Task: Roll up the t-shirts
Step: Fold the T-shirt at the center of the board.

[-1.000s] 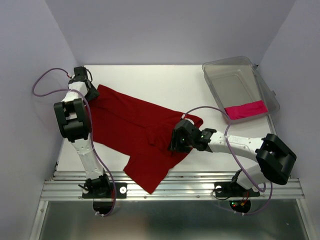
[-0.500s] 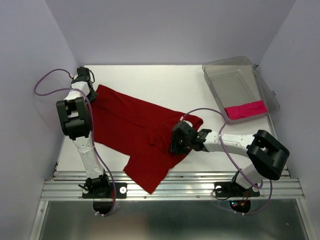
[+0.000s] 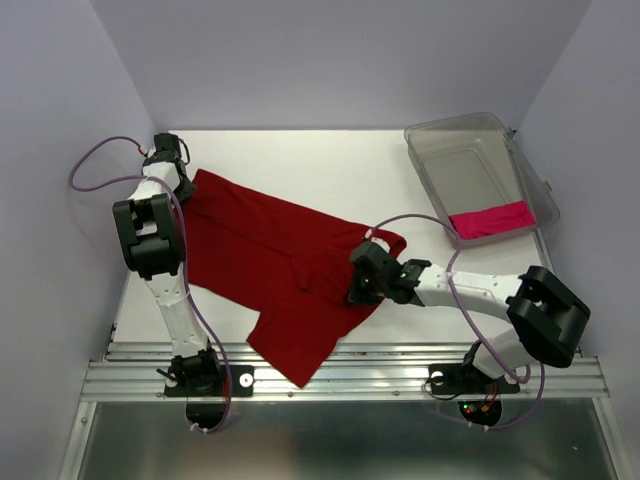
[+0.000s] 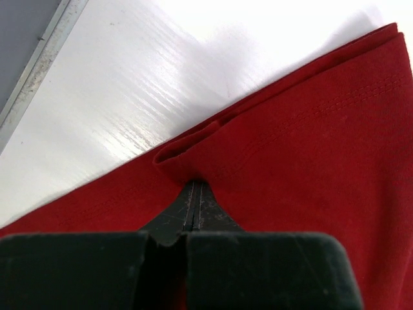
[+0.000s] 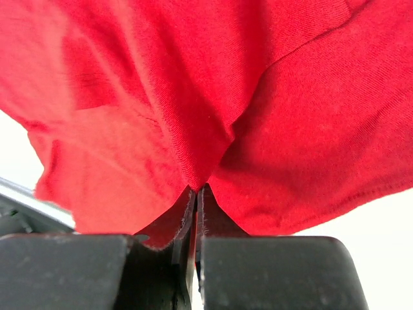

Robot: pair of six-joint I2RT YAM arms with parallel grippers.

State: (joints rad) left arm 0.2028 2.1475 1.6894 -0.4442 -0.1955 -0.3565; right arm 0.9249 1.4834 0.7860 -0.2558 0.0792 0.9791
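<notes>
A dark crimson t-shirt (image 3: 270,260) lies spread and rumpled across the left and middle of the white table (image 3: 320,160). My left gripper (image 3: 186,190) is at its far left corner, shut on a fold of the hem (image 4: 193,169). My right gripper (image 3: 357,290) is at the shirt's right side, shut on a pinch of the red cloth (image 5: 193,142), which bunches up from its jaws. A bright magenta-pink t-shirt (image 3: 490,219) lies as a small flat roll in the near end of the clear plastic bin (image 3: 470,160).
The bin stands at the table's back right corner. Lavender walls close in the table on the left, back and right. A metal rail (image 3: 340,375) with both arm bases runs along the near edge.
Both grippers have shut on the crimson shirt, the left first, then the right. The right gripper shifted slightly right, pulling the cloth up into a pinch.
</notes>
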